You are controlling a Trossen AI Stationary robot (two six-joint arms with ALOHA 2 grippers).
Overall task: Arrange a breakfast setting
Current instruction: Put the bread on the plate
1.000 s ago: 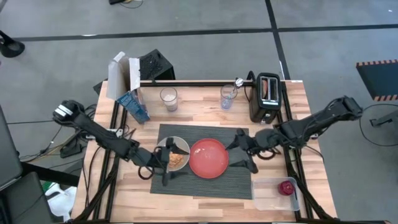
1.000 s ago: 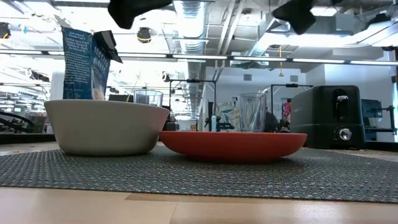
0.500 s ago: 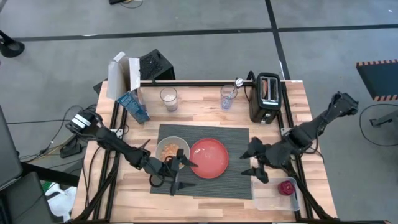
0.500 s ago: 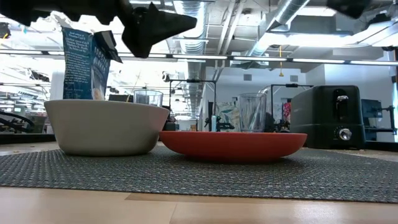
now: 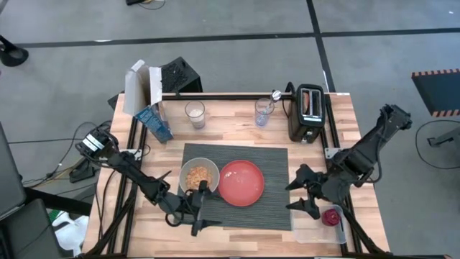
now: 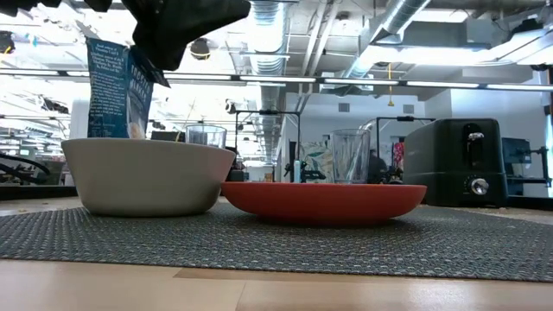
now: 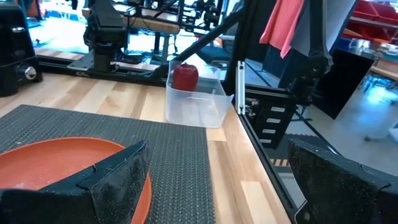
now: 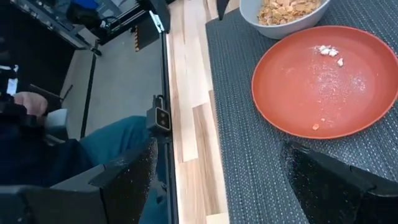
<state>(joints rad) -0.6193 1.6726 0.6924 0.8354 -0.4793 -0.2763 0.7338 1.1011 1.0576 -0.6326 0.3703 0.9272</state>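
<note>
- Workshop bench (image 5: 237,237) of pale wood planks on grey floor, black frame rails along both sides.
- Left hand (image 5: 200,211): fingers spread wide, empty, over the near edge of the dark grey ribbed rectangular placemat (image 5: 277,208), just in front of the pale grey bowl (image 5: 199,175).
- Right hand (image 5: 306,193): fingers spread wide, empty, just off the placemat's right edge, near the clear plastic tub (image 5: 314,223).
- Pale grey bowl: on the placemat's left part, holding cereal flakes, rim close beside the red-orange round plate (image 5: 241,183).
- Red-orange round plate: mid-placemat, bare but for crumbs.
- Small red round item (image 5: 332,216): inside the clear tub at the near right corner.
- Black toaster (image 5: 310,113), two clear drinking glasses (image 5: 195,114) and blue carton (image 5: 154,124): along the far edge.
- Metal spoon: not made out.
- Risk: left hand, if lowered here, may clip the bowl rim and spill flakes; right hand may knock the light tub off the corner.
- Change: a second ago both hands hung beside the bowl and plate; both have withdrawn toward the near edge, right hand nearer the tub. Dishes unmoved.
</note>
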